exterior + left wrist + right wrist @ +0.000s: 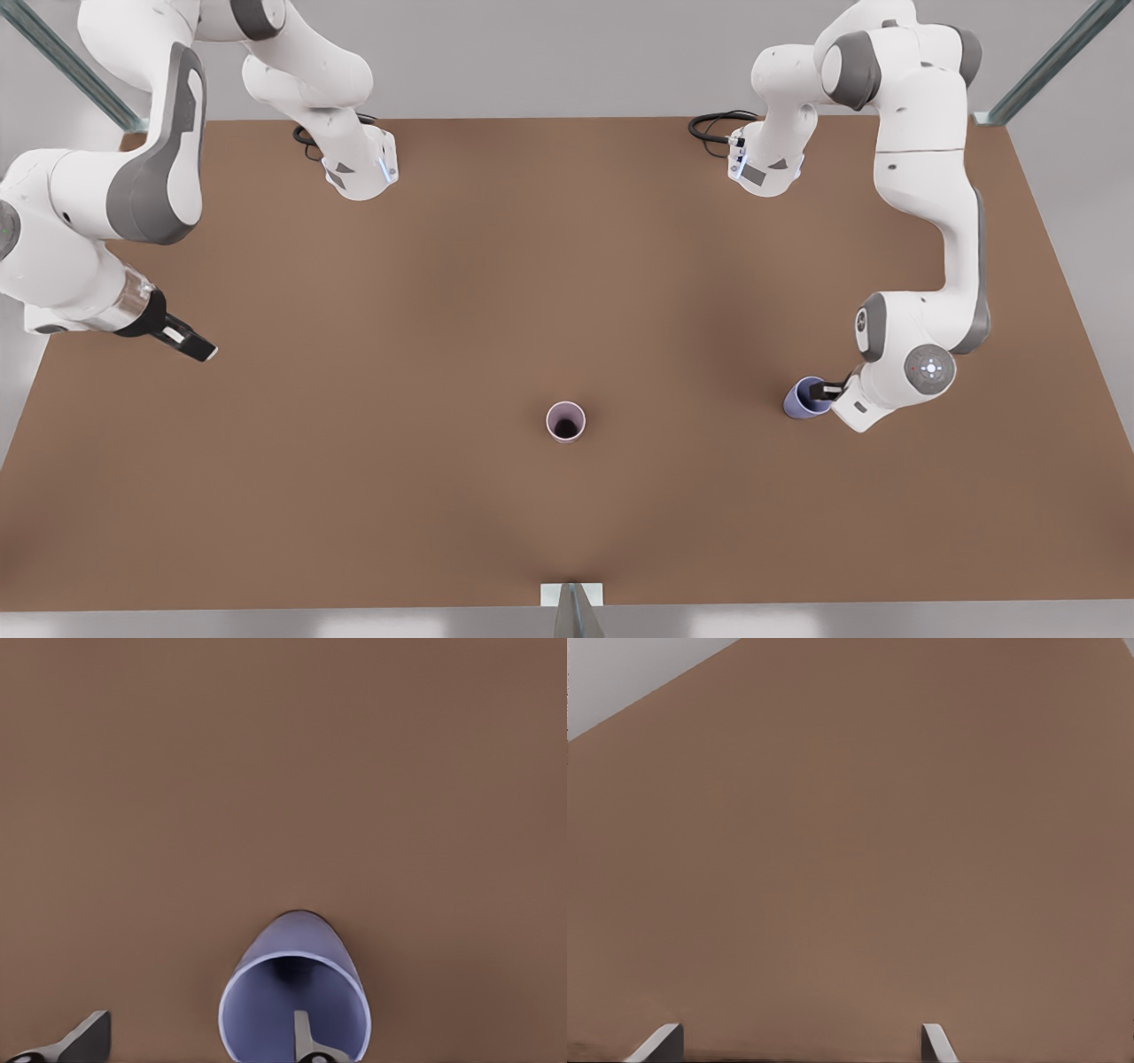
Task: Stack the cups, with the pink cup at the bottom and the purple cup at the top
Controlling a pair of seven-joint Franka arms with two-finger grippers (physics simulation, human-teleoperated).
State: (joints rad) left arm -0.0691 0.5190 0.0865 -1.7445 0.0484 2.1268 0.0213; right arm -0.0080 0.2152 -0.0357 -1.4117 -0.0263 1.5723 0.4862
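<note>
Here we see the small bluish lavender-purple tapered cup [804,397] on the brown table [443,496] at the front view's right, upright, mouth up, at the left gripper [833,388], whose spread fingers straddle its rim, one inside. The pale mauve-pink cup [565,421] stands upright mid-table. The right gripper [188,342] waits with fingers apart at the front view's left

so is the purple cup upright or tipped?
Upright. In the front view the purple cup is seen at an angle, its side wall showing, unlike the pink cup, seen straight down its mouth. The left gripper straddles its rim, one finger inside.
</note>
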